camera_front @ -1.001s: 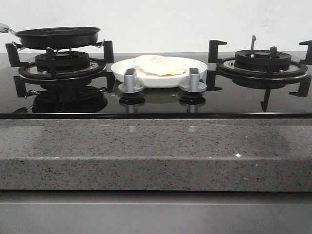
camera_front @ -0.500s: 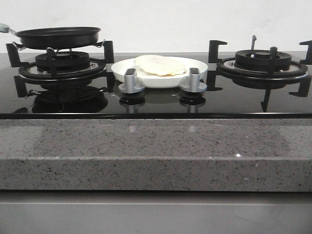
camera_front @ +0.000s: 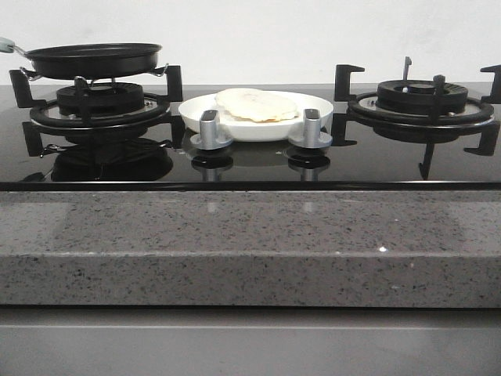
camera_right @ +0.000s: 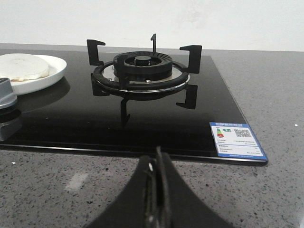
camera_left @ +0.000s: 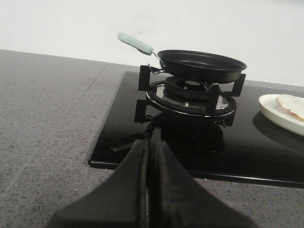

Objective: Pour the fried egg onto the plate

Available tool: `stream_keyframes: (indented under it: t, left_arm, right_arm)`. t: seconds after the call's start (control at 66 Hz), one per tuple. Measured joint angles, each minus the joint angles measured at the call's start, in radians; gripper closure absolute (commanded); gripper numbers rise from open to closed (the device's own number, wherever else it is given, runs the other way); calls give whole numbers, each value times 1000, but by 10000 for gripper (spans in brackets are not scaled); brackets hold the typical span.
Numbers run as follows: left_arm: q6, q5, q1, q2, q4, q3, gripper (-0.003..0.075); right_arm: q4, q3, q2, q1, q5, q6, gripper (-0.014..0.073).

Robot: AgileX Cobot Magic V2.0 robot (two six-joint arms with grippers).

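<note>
Stovetop (camera_front: 250, 160): fried egg (camera_front: 256, 104) on plate (camera_front: 313, 117), apart from closed tools.

Even, soft, bright lighting; glossy black cooktop (camera_front: 376, 160) mirrors the burners (camera_front: 100, 106) and knobs (camera_front: 210, 129), a small glint marks the stone counter edge (camera_front: 381, 249), and both wrist views blur the closed fingers (camera_left: 151, 190) nearest the lens.

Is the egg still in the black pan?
No, the fried egg lies on the white plate between the burners, and the black pan looks empty.
</note>
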Motion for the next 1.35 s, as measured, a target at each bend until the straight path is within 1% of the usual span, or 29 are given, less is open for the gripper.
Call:
stream_keyframes:
  t: [0.303, 0.515, 0.622, 1.349]
  left_arm:
    - [0, 0, 0, 0, 0, 0, 740]
    - [0, 0, 0, 0, 0, 0, 740]
    - [0, 0, 0, 0, 0, 0, 740]
    - [0, 0, 0, 0, 0, 0, 740]
  right_arm:
    - [-9, 0, 0, 0, -14, 8, 662]
    - [-95, 0, 0, 0, -52, 121, 662]
    - [-105, 0, 0, 0, -72, 140, 662]
    - [-113, 0, 0, 0, -76, 150, 662]
